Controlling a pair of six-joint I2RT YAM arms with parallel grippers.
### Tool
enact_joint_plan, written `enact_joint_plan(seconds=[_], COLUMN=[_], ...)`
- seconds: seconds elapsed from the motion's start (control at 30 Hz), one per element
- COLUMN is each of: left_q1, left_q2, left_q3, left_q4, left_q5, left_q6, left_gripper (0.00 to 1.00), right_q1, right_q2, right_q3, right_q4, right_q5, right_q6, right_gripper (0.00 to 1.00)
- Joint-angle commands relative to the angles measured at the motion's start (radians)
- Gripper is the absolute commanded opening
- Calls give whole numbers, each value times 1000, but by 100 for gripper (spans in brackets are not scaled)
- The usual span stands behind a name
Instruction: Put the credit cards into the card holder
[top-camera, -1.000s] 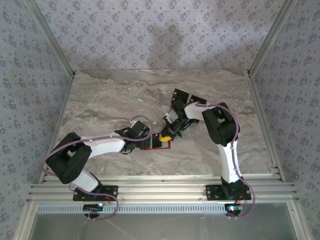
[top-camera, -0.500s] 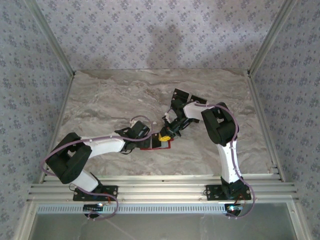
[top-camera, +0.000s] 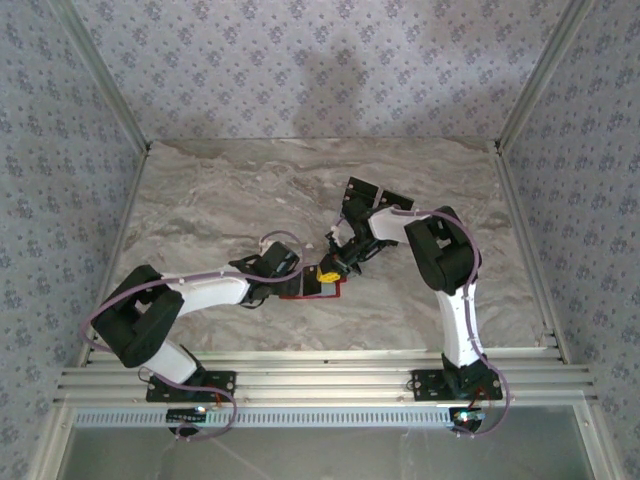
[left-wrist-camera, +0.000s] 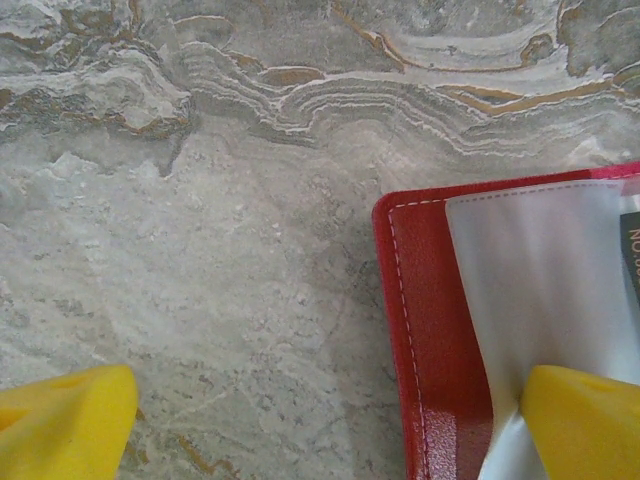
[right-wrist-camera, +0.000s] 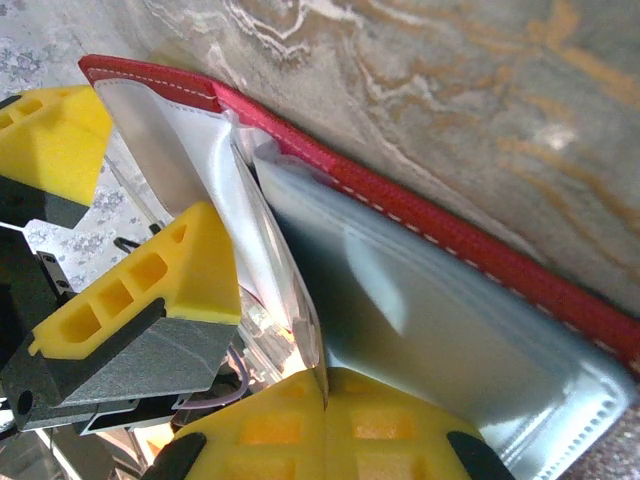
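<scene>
The red card holder (top-camera: 336, 291) lies open in the middle of the table, pale pockets (left-wrist-camera: 540, 280) facing up. My left gripper (left-wrist-camera: 320, 430) stands open at its left end, the right-hand finger (left-wrist-camera: 580, 425) pressing on the pale pocket flap. Both of its yellow fingers (right-wrist-camera: 170, 280) appear in the right wrist view. My right gripper (right-wrist-camera: 325, 385) is shut on a thin clear pocket sheet seen edge-on (right-wrist-camera: 318, 345), pushed against the grey-blue pocket (right-wrist-camera: 430, 320). A dark printed card corner (left-wrist-camera: 631, 250) peeks out beside the flap. More black credit cards (top-camera: 360, 190) lie behind the right gripper (top-camera: 328, 270).
Another black card (top-camera: 397, 198) lies beside the first at the back right. Patterned walls and metal rails (top-camera: 520, 240) close in the marble table (top-camera: 220, 200). The two arms meet tightly over the wallet, with open marble to the left and far side.
The right gripper has edged slightly left and inward over the wallet, staying shut. The left gripper stays open in nearly the same place.
</scene>
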Motion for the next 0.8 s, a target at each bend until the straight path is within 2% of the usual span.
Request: enact_joint_plan(seconds=[0.0, 0.47, 0.77], left_q1=[0, 0, -1], left_q2=[26, 25, 27], left_q3=[-22, -23, -23], left_q4=[-28, -23, -20], left_q5=[8, 13, 12], left_q6=[19, 15, 15], left_gripper=[100, 100, 100], right_q1=[-3, -3, -9], right_q2=[10, 39, 48], right_q3=[-59, -56, -39], right_q4=[4, 52, 19], right_q5=[121, 142, 163], right_q6=[91, 142, 95], right_gripper=[0, 0, 0])
